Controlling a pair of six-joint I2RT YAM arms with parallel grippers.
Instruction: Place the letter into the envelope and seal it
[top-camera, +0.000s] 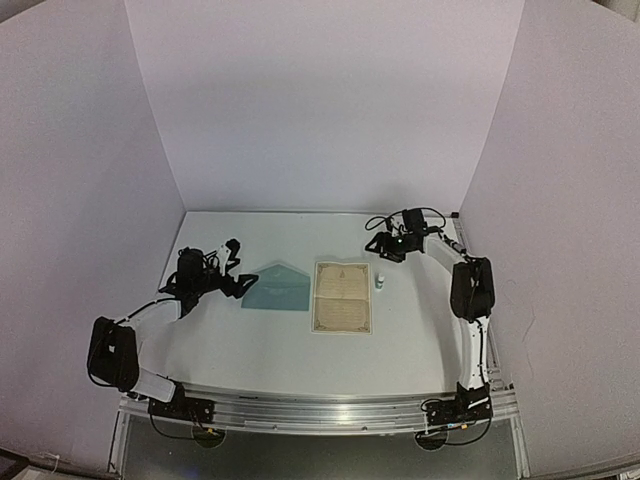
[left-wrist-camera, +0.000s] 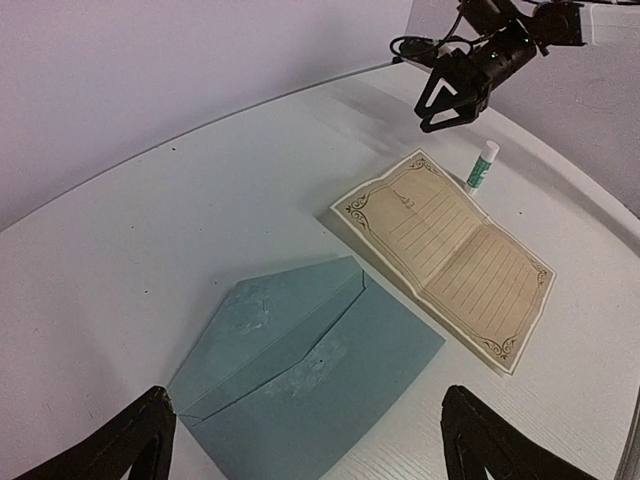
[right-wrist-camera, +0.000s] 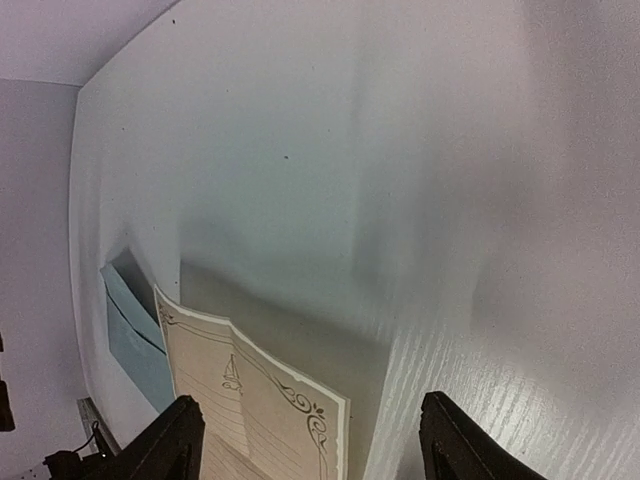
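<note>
Left gripper (top-camera: 240, 264): jaws spread wide, nothing held. It hangs at the left end of the envelope (top-camera: 276, 288); contact can't be made out. Right gripper (top-camera: 384, 246): jaws also wide, empty, above the far right corner of the letter (top-camera: 341, 296). Envelope flat mid-table (top-camera: 300, 350), flap open toward the far edge. Letter flat just right of it, apart. Small white glue stick upright beside the letter, right-edge side.

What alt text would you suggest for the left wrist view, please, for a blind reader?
A teal envelope, flap open, lies flat on a white table ahead of the open left gripper. Beside it, apart, lies the tan letter, with a white glue stick and the open right gripper beyond.
</note>
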